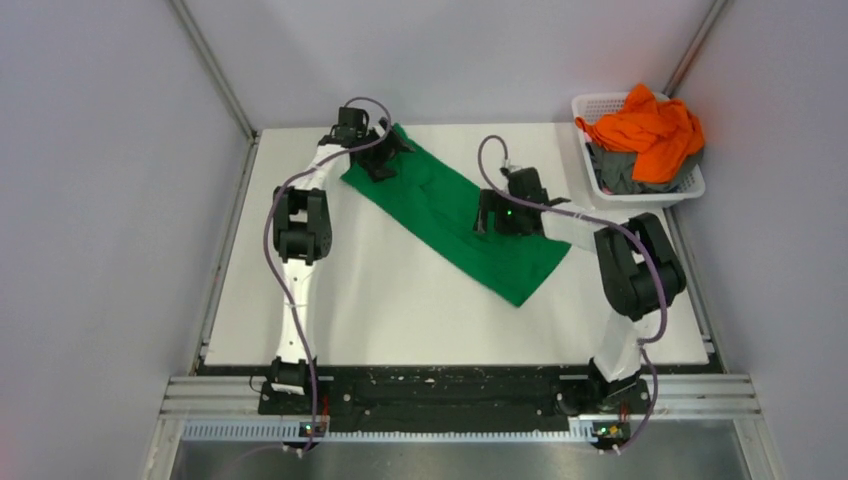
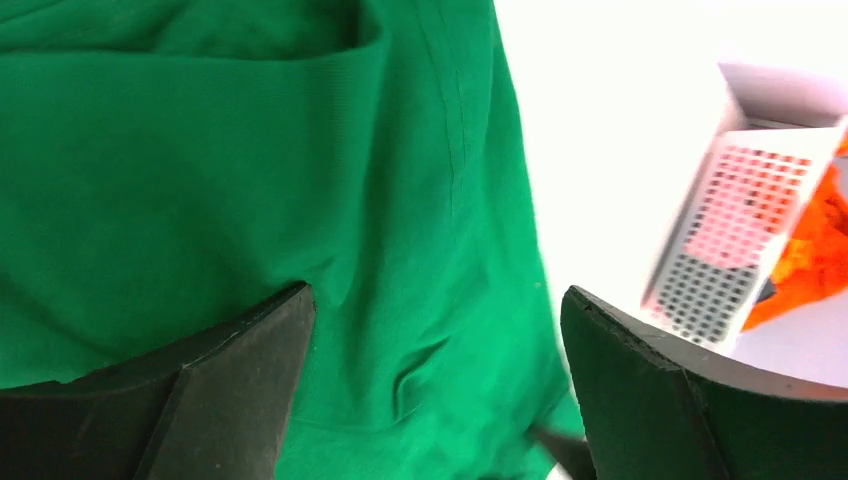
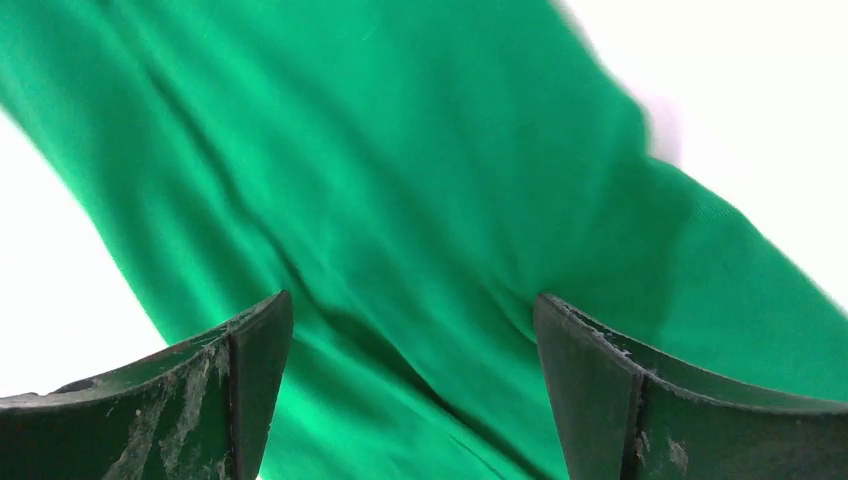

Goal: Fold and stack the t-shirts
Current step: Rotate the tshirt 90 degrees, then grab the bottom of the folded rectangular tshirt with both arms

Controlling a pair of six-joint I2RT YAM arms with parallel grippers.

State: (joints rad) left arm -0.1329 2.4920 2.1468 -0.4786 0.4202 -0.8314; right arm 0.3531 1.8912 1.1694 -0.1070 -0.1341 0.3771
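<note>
A bright green t-shirt (image 1: 455,215) lies folded into a long strip, diagonal across the table from back left to front right. My left gripper (image 1: 385,152) is open just above its back left end; the left wrist view shows green cloth (image 2: 300,180) between the fingers. My right gripper (image 1: 492,215) is open over the strip's right part; the right wrist view shows green cloth (image 3: 400,200) between the fingers. An orange t-shirt (image 1: 650,130) and a grey t-shirt (image 1: 622,172) lie heaped in the basket.
A white lattice basket (image 1: 592,108) stands at the back right corner; it also shows in the left wrist view (image 2: 735,230). The white table (image 1: 370,300) has metal rails along its sides and grey walls around.
</note>
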